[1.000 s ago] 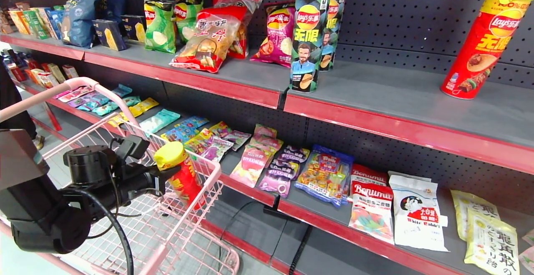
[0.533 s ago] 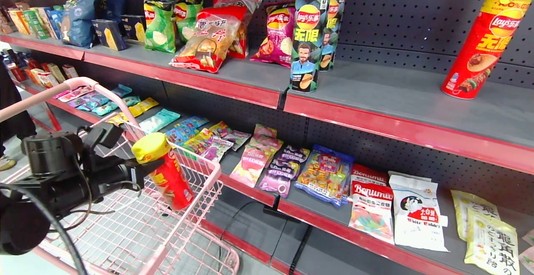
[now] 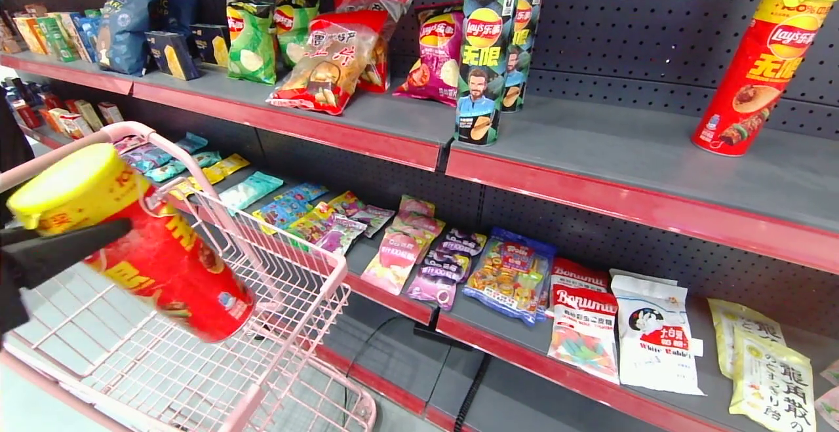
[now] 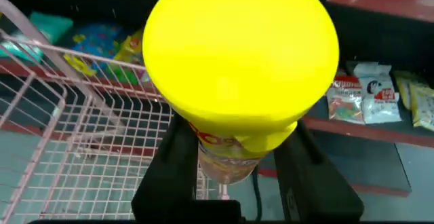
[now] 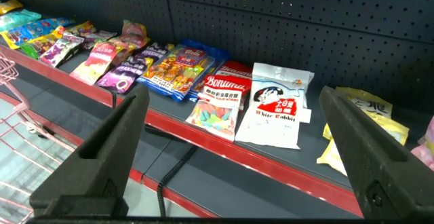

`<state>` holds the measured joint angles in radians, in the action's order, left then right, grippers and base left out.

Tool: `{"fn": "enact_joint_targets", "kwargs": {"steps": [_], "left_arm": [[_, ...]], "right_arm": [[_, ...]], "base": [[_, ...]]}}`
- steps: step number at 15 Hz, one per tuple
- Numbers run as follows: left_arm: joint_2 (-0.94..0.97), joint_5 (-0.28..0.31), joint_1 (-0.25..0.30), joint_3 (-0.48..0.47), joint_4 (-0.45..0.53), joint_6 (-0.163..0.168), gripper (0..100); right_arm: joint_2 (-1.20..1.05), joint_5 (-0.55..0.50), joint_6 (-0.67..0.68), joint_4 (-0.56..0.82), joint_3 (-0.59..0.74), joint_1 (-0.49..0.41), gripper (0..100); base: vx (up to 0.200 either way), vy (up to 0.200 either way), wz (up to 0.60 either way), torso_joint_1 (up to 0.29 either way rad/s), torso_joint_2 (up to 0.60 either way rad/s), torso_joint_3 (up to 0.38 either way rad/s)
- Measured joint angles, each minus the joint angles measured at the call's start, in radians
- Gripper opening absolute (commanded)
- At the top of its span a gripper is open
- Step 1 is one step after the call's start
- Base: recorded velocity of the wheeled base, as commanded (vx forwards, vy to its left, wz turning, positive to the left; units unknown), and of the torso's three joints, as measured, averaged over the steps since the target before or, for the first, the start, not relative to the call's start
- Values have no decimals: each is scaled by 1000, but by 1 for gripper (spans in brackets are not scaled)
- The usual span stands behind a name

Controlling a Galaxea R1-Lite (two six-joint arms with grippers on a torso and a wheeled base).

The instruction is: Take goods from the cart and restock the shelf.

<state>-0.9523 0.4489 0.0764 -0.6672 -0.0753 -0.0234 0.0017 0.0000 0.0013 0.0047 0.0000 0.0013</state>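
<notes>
At lower centre of the left wrist view, left gripper point(image 4: 234, 176) is clamped just under the yellow lid of the red chip can point(image 3: 164, 268). Can hangs tilted above the pink cart point(image 3: 331, 265) (lower left of head view). Right gripper point(image 5: 234, 159) stands spread wide, facing the lower shelf point(image 5: 176, 125) of candy bags point(image 5: 169, 64).

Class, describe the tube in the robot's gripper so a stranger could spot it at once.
Start at the pink cart. Above its basket, the left gripper clamps a red tube with a yellow lid, tilted. The other red tube stands free on the upper shelf.
</notes>
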Motion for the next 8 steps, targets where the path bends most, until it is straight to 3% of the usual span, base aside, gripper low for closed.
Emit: {"fn": "enact_joint_targets", "kwargs": {"steps": [3,8], "left_arm": [[237,-29,2,79,68,2,0],[343,-104,3,109,65,12,0]], "right_arm": [[0,0,-1,0,0,0,100],[0,1,-1,-1,0,0,100]], "base": [[0,0,0,98,-302,-194],[0,0,0,195,-520,-335]]}}
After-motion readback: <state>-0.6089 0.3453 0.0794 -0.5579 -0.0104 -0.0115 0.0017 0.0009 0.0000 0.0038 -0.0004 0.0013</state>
